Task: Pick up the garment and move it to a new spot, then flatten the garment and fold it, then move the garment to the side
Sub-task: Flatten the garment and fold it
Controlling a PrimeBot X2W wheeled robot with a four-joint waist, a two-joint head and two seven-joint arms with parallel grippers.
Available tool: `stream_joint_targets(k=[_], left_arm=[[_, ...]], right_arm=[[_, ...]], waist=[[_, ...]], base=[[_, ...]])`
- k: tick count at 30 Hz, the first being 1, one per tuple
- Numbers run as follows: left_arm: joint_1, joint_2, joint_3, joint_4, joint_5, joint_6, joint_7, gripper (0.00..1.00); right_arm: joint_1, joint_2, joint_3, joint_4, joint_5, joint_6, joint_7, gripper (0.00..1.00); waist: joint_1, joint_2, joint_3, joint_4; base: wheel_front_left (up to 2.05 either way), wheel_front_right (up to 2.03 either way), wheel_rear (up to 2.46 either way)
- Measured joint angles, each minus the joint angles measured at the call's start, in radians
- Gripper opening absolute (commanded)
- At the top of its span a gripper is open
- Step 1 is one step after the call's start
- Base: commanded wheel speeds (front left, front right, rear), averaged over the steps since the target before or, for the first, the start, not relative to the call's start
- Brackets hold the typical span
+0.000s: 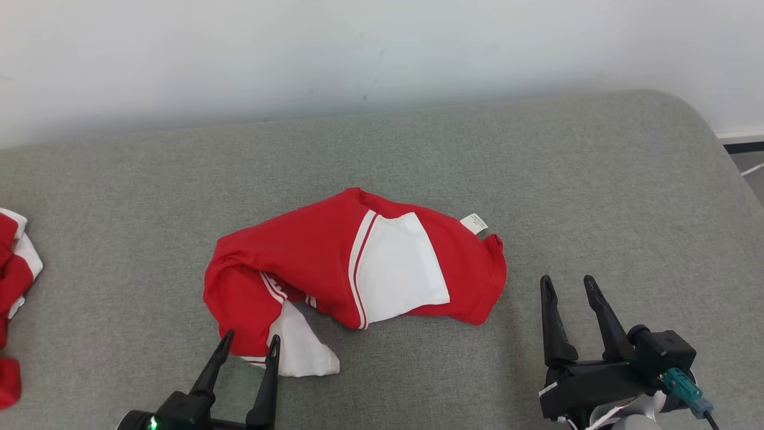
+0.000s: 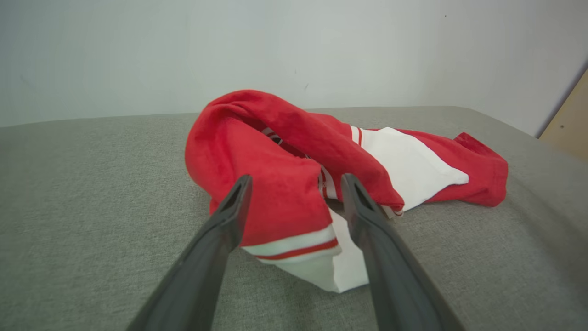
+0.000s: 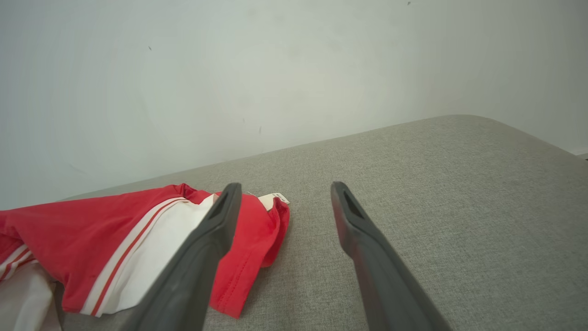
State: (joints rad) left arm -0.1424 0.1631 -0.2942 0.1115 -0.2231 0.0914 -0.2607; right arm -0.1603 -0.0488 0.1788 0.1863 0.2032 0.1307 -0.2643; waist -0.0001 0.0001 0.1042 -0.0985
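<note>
The garment (image 1: pixel 310 257), a red jersey with a white side panel and red-and-white striped trim, lies crumpled in the middle of the grey cushion (image 1: pixel 537 179). Its small white label (image 1: pixel 474 223) sticks out at the far right corner. No numerals show. My left gripper (image 1: pixel 250 339) is open at the garment's near-left corner. In the left wrist view its fingers (image 2: pixel 229 216) straddle a folded red hem of the garment (image 2: pixel 285 138) without pinching it. My right gripper (image 1: pixel 568 280) stands open just right of the garment (image 3: pixel 92 230), over bare cushion, with nothing between its fingers (image 3: pixel 349 220).
A second red and white garment (image 1: pixel 12 269) lies bunched at the cushion's left edge. A pale wall (image 1: pixel 382 54) rises behind the cushion. The cushion's rounded far-right corner drops to a floor strip (image 1: pixel 746 161). Bare cushion spreads right of and behind the jersey.
</note>
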Motion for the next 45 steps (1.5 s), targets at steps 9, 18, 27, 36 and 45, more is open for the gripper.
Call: stream_joint_targets(k=[9, 18, 27, 36, 45], left_arm=[[-0.009, 0.000, 0.023, 0.073, 0.046, 0.025, 0.000, 0.99], [-0.011, -0.025, 0.073, 0.107, -0.006, -0.026, 0.000, 0.00], [0.050, -0.035, 0.077, -0.013, -0.056, -0.054, 0.023, 0.00], [0.122, -0.025, 0.035, -0.255, -0.056, -0.042, 0.129, 0.00], [0.163, 0.008, 0.074, -0.282, -0.087, -0.022, 0.174, 0.00]], right_arm=[[-0.007, 0.000, -0.002, 0.000, 0.000, 0.000, 0.000, 1.00], [-0.006, 0.000, -0.011, 0.004, -0.004, 0.000, 0.000, 1.00], [0.013, 0.000, -0.010, 0.013, 0.003, 0.000, 0.000, 1.00], [0.025, 0.000, -0.018, 0.011, 0.008, 0.000, 0.000, 1.00], [0.020, 0.000, -0.015, 0.016, 0.009, 0.000, 0.000, 1.00]], waist=[[0.0000, 0.0000, 0.010, -0.024], [0.0001, 0.0000, 0.002, -0.003], [0.0000, 0.0000, -0.032, 0.041], [0.0000, -0.0001, -0.043, 0.078], [0.0001, 0.0000, -0.034, 0.085]], base=[[0.00, 0.00, 0.00], [0.00, 0.00, 0.00], [0.00, 0.00, 0.00], [0.00, 0.00, 0.00], [0.00, 0.00, 0.00]])
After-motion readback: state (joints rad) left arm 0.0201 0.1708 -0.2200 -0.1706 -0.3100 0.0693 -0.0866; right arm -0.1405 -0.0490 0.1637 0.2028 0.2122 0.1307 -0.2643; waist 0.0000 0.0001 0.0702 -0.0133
